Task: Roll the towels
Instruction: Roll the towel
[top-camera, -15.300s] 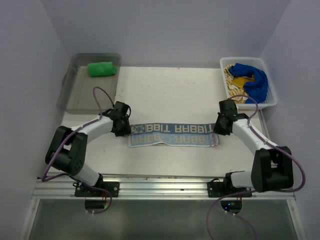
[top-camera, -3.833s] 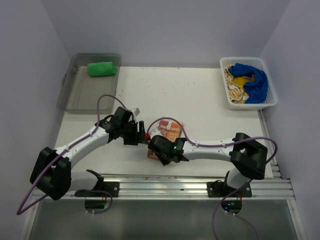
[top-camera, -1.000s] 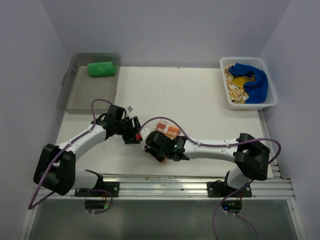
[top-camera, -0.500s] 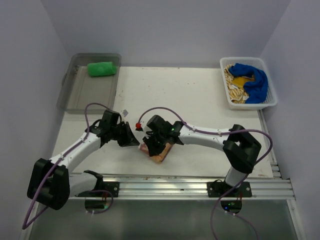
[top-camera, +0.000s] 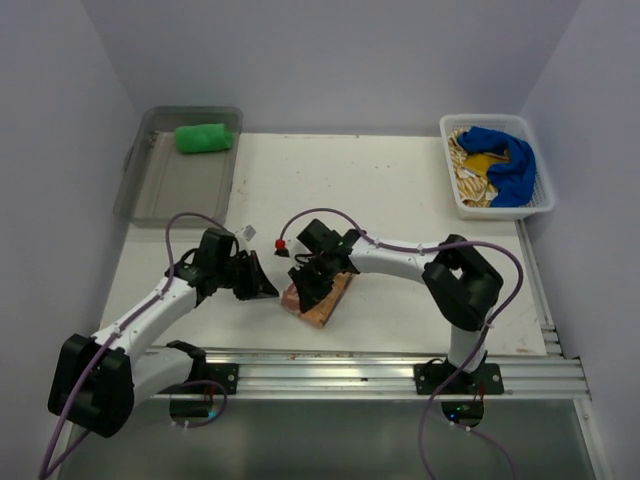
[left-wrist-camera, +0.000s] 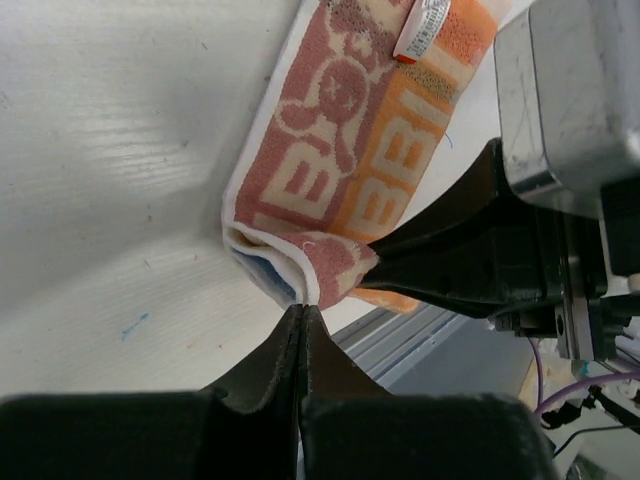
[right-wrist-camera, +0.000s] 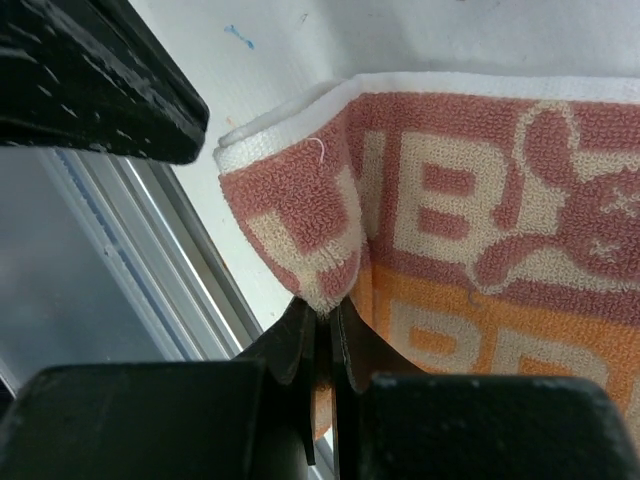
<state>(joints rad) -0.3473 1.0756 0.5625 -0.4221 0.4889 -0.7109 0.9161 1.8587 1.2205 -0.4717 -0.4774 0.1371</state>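
My left gripper (left-wrist-camera: 301, 325) is pressed shut, its tips just touching the folded corner of the orange-and-white towel (top-camera: 326, 299). I see no cloth between them. The towel lies bundled near the surface's (top-camera: 400, 190) front rail (top-camera: 330, 362). It looks soft and light and likely to spring open. My right gripper (right-wrist-camera: 322, 312) pinches its fold. Open room lies behind.

Orange-and-white printed terry towel (top-camera: 318, 297), thick folded bundle, near table (top-camera: 380, 190) front edge; bright green rolled towel (top-camera: 204, 137) at far-left corner; deep blue towel (top-camera: 505, 160), yellow-tan patterned towel (top-camera: 465, 172) crumpled together, far-right corner.
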